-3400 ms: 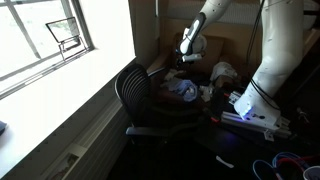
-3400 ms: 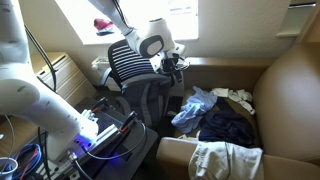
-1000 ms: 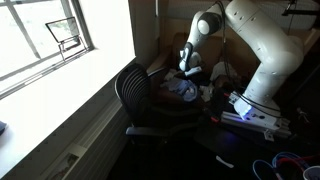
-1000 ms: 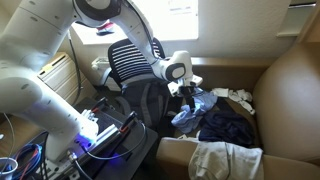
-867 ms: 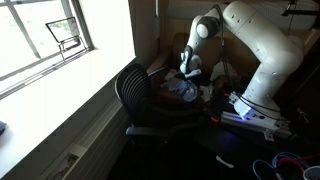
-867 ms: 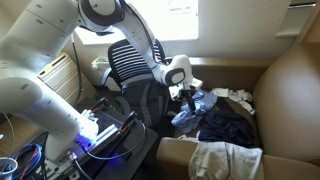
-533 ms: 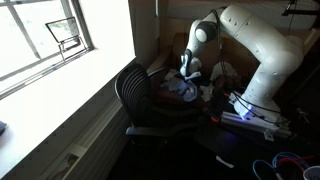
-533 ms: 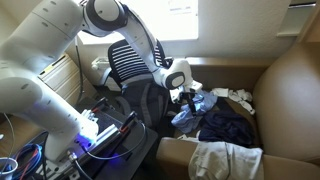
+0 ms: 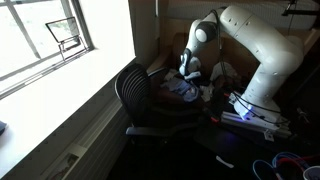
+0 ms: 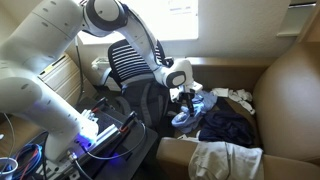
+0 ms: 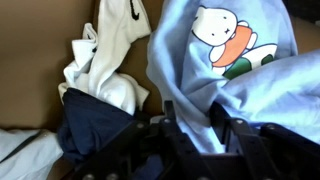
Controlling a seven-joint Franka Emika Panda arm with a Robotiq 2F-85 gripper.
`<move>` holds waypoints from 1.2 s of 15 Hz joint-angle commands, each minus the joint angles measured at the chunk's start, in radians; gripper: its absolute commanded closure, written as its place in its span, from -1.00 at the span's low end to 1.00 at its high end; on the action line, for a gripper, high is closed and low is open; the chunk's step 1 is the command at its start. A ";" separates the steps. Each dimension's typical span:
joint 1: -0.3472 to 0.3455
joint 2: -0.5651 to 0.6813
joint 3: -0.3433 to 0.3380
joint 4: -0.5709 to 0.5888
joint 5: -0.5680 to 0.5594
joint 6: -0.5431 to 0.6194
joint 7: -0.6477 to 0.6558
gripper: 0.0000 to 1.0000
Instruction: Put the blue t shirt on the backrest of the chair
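Wrist view: gripper [image 11: 198,120] straddling a fold of the blue t shirt [image 11: 235,65], lying crumpled on the couch beside the chair [image 10: 127,64]; whether clamping, impossible to tell. Worth biting deep, avoiding the navy garment [image 11: 95,125].

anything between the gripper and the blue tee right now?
Nothing: in the wrist view the gripper is right at the blue t shirt, no gap showing.

Daylight from the window [image 9: 40,35] blows out white in the first exterior view, leaving the chair [image 9: 135,92] and floor in deep shadow. The wrist view is evenly lit but soft.
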 commanded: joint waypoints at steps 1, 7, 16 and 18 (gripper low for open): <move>-0.004 0.013 -0.004 0.034 0.021 -0.046 0.005 0.80; -0.051 -0.113 0.069 0.048 0.048 -0.307 -0.034 1.00; -0.071 -0.588 0.232 -0.140 0.196 -0.179 -0.150 1.00; -0.069 -0.686 0.256 -0.148 0.270 -0.245 -0.089 1.00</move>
